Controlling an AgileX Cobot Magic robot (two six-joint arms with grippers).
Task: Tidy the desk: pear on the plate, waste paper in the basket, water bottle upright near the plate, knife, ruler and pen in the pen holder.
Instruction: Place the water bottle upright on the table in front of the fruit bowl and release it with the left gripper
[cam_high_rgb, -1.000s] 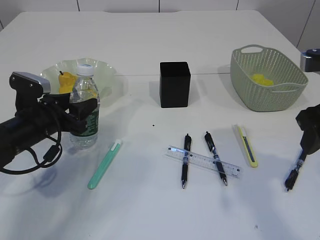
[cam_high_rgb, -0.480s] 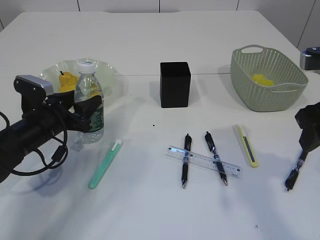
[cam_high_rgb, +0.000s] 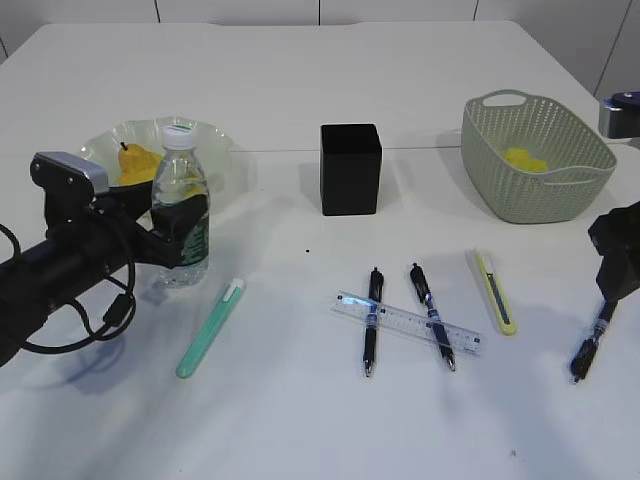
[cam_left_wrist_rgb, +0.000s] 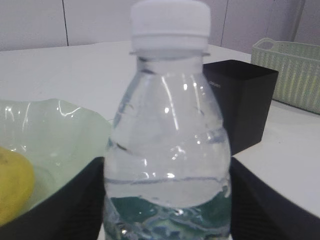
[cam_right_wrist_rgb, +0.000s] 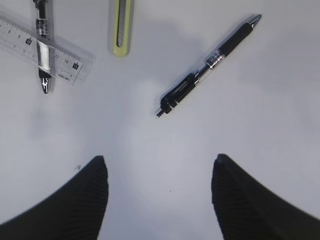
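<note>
Loosely, left tool (cam_high_rgb: 178, 232) flanking upright water bottle (cam_high_rgb: 180, 205)

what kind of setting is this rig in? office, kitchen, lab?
Most likely a lab or office room with a staged desk-tidying setup. A plain white table against panelled white walls holds desk items: pens under a clear ruler, a black pen holder, and a woven basket.

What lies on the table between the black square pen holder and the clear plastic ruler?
Only bare white table, with one tiny dark speck, separates the black square pen holder from the clear plastic ruler; the exterior view shows this.
</note>
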